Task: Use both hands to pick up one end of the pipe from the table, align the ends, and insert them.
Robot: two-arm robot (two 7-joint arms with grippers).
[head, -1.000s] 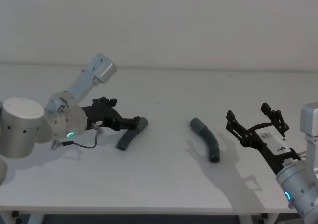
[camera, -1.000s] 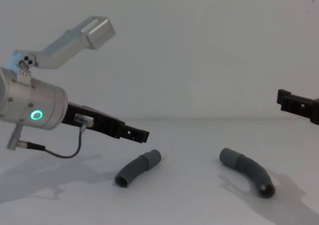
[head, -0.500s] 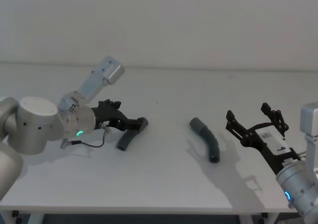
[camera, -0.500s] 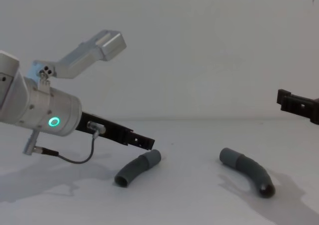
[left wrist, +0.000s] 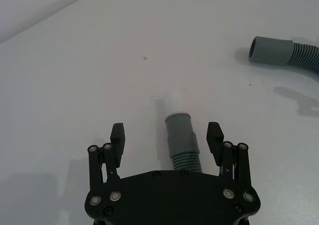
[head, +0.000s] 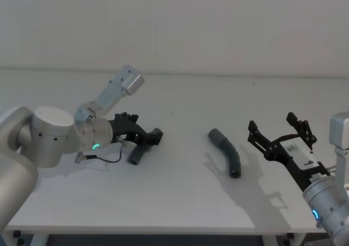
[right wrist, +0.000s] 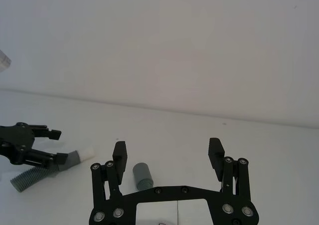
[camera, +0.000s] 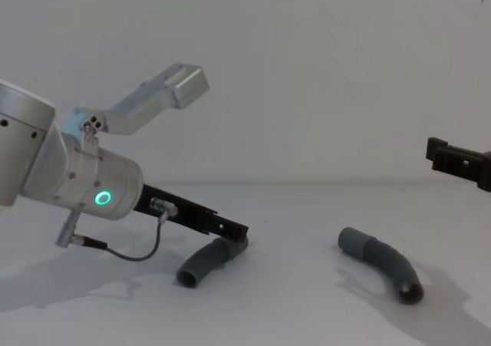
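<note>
Currently my left gripper (head: pixel 152 137), spread wide, straddles the spigot hose piece (left wrist: pixel 180 135) on the table (head: pixel 174 202); my right gripper (right wrist: pixel 168 150) hovers released, well apart.

The table (head: pixel 180 197) is smooth matt white, the left hose piece (left wrist: pixel 182 140) and right hose piece (camera: pixel 381 260) matt dark-grey plastic, ribbed between smooth cuffs, the spigot tip (left wrist: pixel 175 102) smooth and pale, the left gripper (left wrist: pixel 166 133) and right gripper (right wrist: pixel 166 150) matt black with shiny screw heads, the left arm (camera: pixel 80 179) satin silver metal.
</note>
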